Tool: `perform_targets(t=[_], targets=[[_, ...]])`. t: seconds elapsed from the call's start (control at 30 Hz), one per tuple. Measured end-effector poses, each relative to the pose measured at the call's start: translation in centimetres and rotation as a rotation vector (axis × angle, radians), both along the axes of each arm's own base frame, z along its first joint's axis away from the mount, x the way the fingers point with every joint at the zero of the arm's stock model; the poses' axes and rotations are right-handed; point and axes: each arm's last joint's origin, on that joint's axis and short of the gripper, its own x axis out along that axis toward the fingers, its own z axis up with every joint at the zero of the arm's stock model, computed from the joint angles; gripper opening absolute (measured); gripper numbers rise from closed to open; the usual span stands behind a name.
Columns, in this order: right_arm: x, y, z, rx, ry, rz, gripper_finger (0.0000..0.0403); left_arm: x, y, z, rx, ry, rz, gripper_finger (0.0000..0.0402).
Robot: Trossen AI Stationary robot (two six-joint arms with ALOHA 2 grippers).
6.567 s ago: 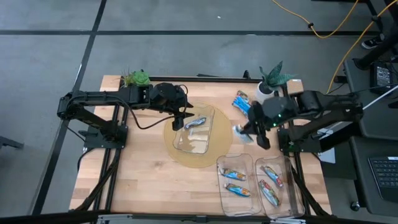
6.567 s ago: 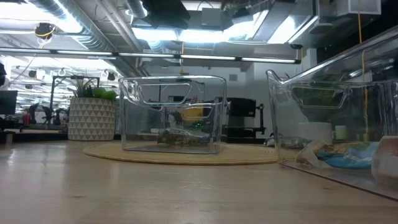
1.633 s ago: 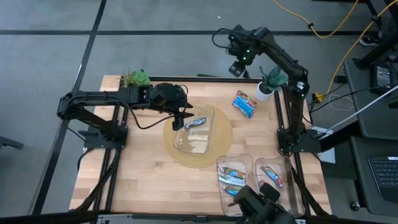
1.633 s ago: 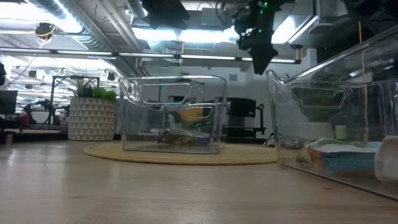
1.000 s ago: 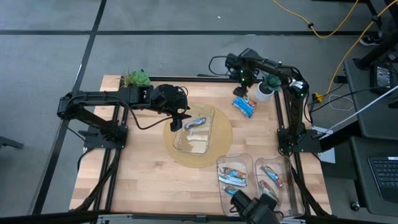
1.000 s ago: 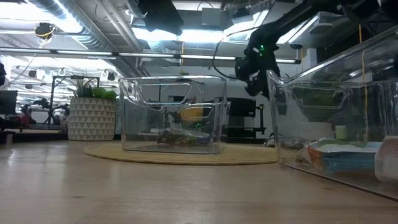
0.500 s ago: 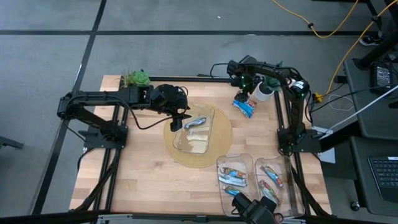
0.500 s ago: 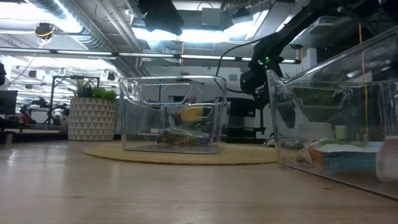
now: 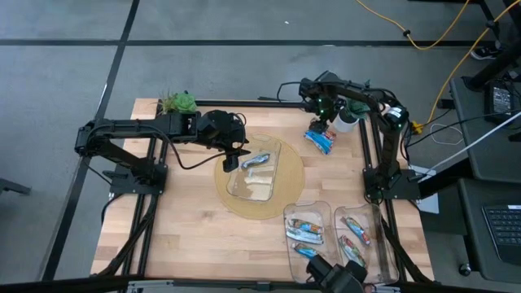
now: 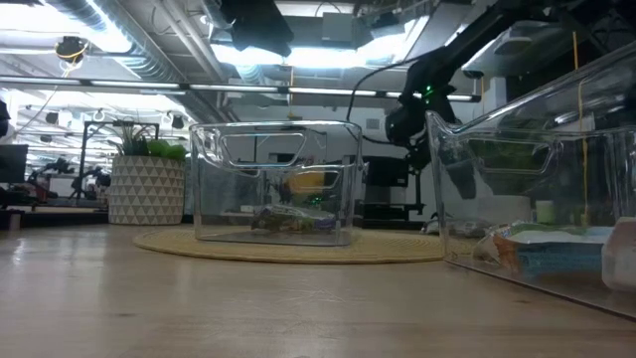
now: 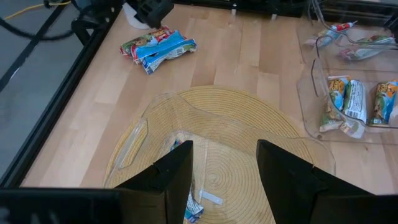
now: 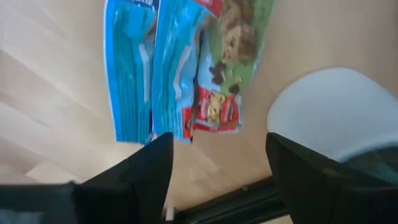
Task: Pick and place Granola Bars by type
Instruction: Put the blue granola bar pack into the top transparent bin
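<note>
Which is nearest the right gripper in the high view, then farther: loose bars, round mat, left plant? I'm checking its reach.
1. Loose bars, directly under the right gripper.
2. Round mat, at table center.
3. Left plant, at the far-left corner.

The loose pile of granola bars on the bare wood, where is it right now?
In the high view the loose granola bars lie at the table's far right corner, beside the white plant pot, with the open right gripper directly over them.
</note>
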Motion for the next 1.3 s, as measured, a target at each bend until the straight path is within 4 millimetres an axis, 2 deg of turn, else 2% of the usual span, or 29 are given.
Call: perform_targets(t=[0.23,0.33,0.53,0.67,0.97,1.1,1.3], targets=[[-0.6,0.8,2.2,-0.038,-0.041,-0.022,0.0257,0.0,0.0,0.0,0.010,0.002,-0.008,0.0169],[-0.7,1.2,1.7,-0.026,-0.051,-0.048,0.0257,0.0,0.0,0.0,0.012,0.002,-0.010,0.0169],[-1.2,2.4,-1.0,0.012,-0.010,-0.100,0.0257,0.0,0.0,0.0,0.012,0.002,-0.011,0.0169],[-1.0,3.6,-1.7,0.023,0.033,-0.127,0.0257,0.0,0.0,0.0,0.019,0.003,-0.017,0.0169],[-0.4,3.6,-1.1,-0.030,0.041,-0.271,0.0254,0.0,0.0,0.0,0.021,0.004,-0.018,0.0169],[-0.2,3.5,-0.6,-0.059,0.055,-0.413,0.0240,0.0,0.0,0.0,0.036,0.006,-0.030,0.0169],[-0.3,3.8,-0.5,-0.015,0.076,-0.603,0.0217,0.0,0.0,0.0,0.085,0.014,-0.071,0.0169]])
